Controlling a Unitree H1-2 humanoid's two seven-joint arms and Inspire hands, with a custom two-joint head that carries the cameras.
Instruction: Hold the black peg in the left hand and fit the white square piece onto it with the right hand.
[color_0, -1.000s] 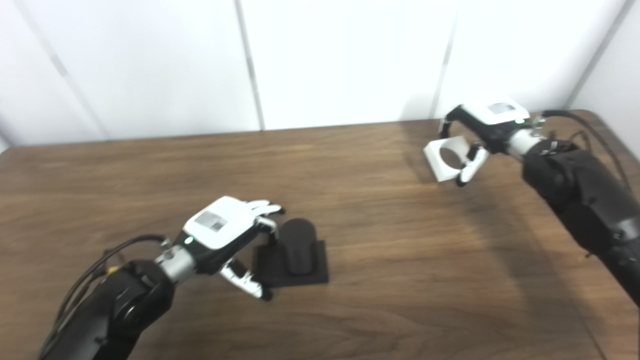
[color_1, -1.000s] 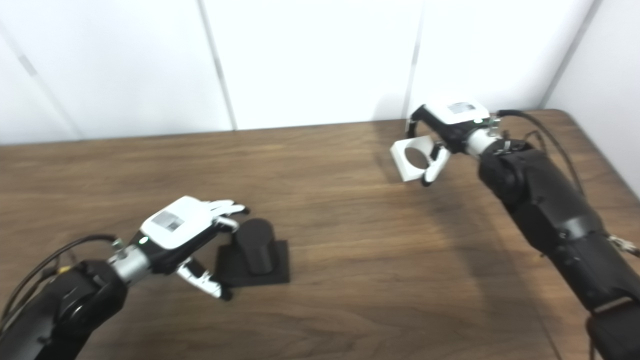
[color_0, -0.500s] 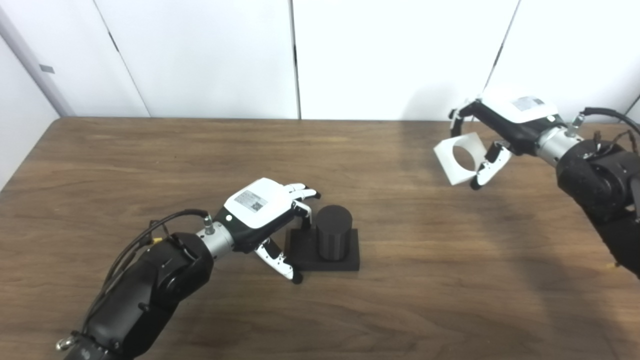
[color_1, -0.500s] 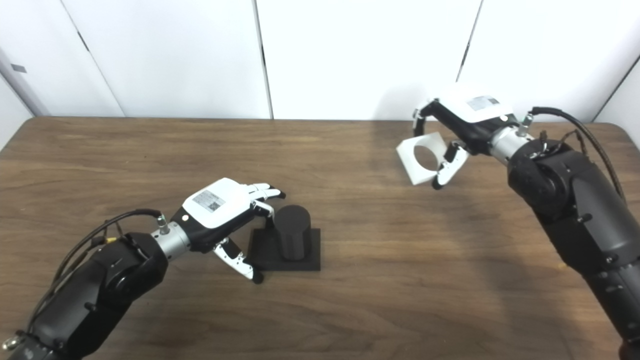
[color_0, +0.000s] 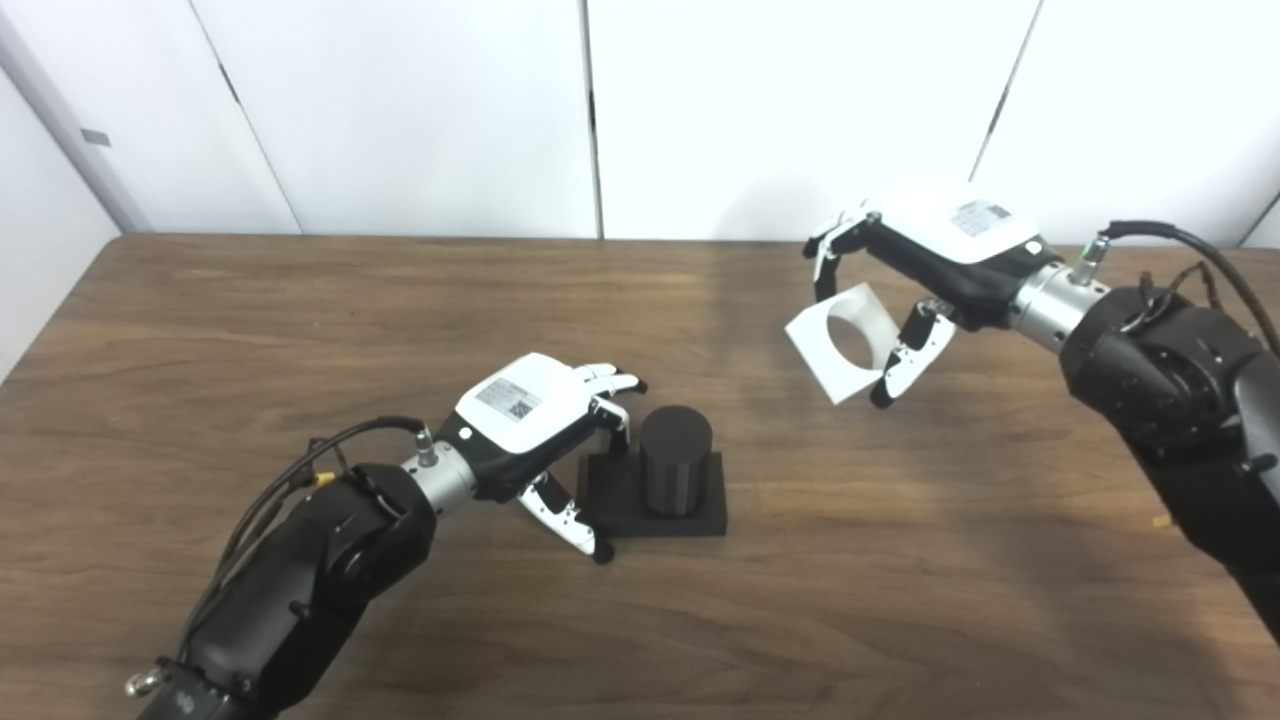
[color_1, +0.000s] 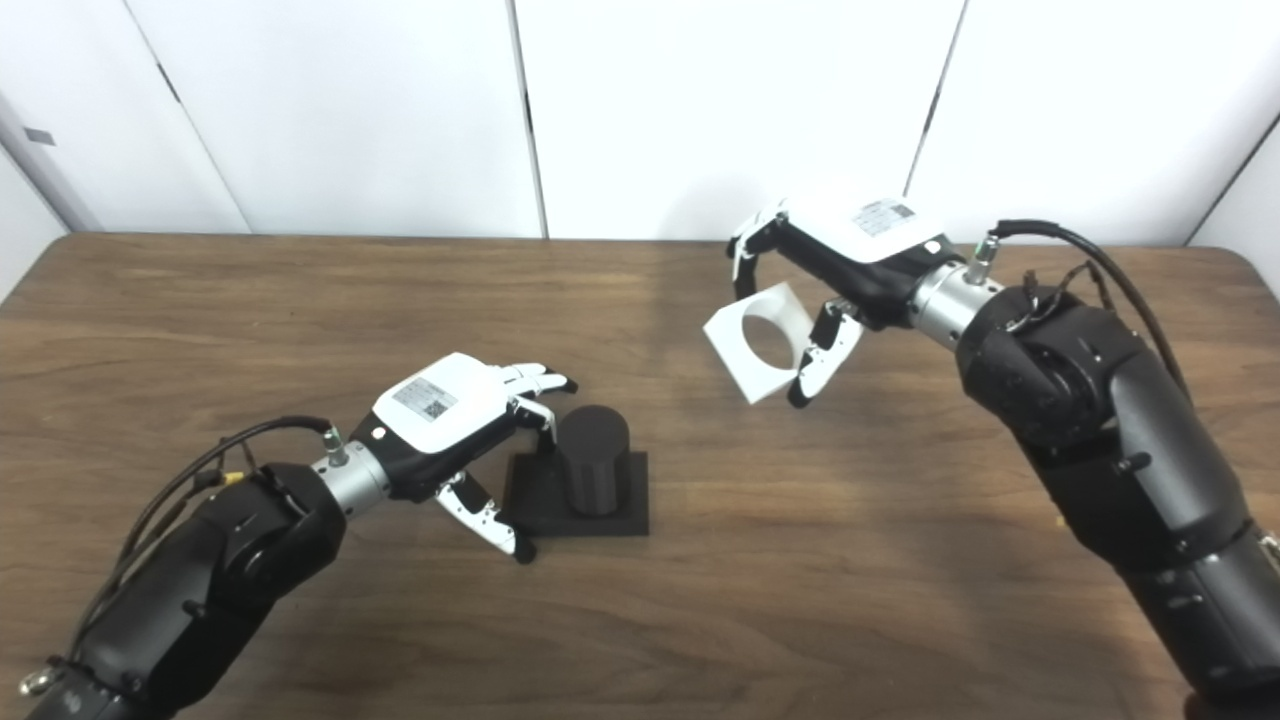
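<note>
Holding the white square piece up off the wooden table, the right hand is gripping it between its curled fingers above and its thumb below, and the piece is hanging tilted, one corner pointing down, with its round hole facing toward the cameras and a little to the left. It is sitting in the air over the far right part of the table, well apart from the black peg, which is standing upright on its flat square black base near the middle of the tabletop. Reaching in from the lower left, the left hand is staying just beside the peg on its left; its fingers are spread and stretching toward the top of the peg, while its thumb is angling down beside the base's near left corner. A sliver of space is showing between that hand's fingertips and the peg in the right eye view, though whether a lower finger is brushing the base, or the hand is holding it, I cannot tell. The peg is resting on the table by its own weight, not lifted. Both black forearms are coming in from the bottom edge, the right arm crossing the right side of the table with a cable looping off its wrist. White wall panels are filling the background behind the table's far edge.
</note>
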